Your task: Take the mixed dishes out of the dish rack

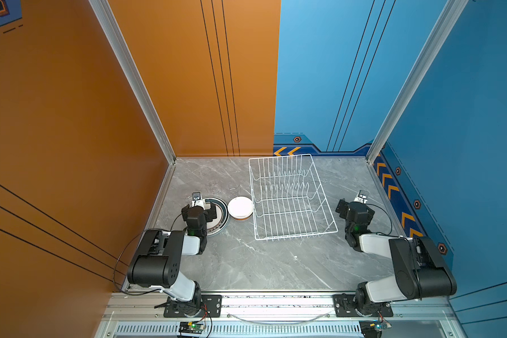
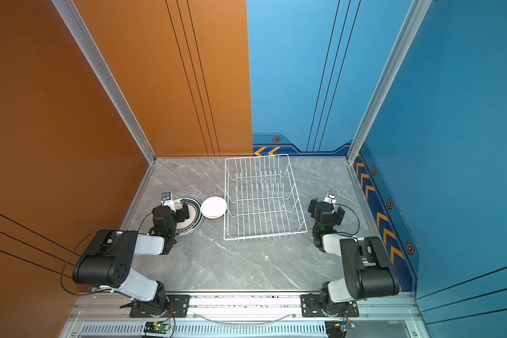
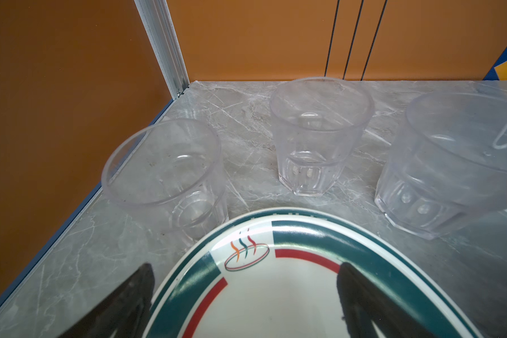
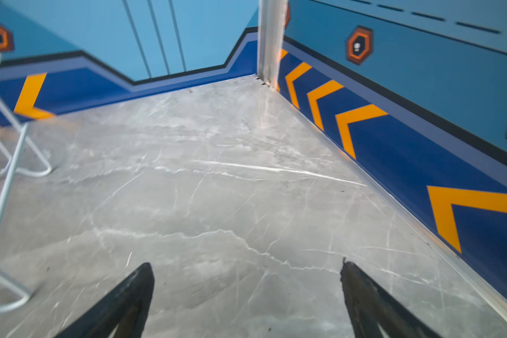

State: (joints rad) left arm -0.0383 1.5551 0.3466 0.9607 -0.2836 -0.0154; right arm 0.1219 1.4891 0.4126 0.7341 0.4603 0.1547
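Main risk: left gripper (image 1: 199, 211) hangs low over the dark-ringed plate (image 3: 275, 298), fingers spread wide and empty, so a forward or sideways move could shove the plate into the three clear tumblers (image 3: 319, 131) just beyond it near the worktop's (image 1: 261, 263) far-left corner and tip one. Right gripper (image 1: 355, 209), fingers also wide apart and holding nothing, is over bare worktop by the right edge; a careless swing could snag the dish rack (image 1: 296, 236). Rack stands toward the far edge, right of centre, white wire, looks empty, with a white round dish with an orange edge (image 1: 240, 207) just beside its left side.
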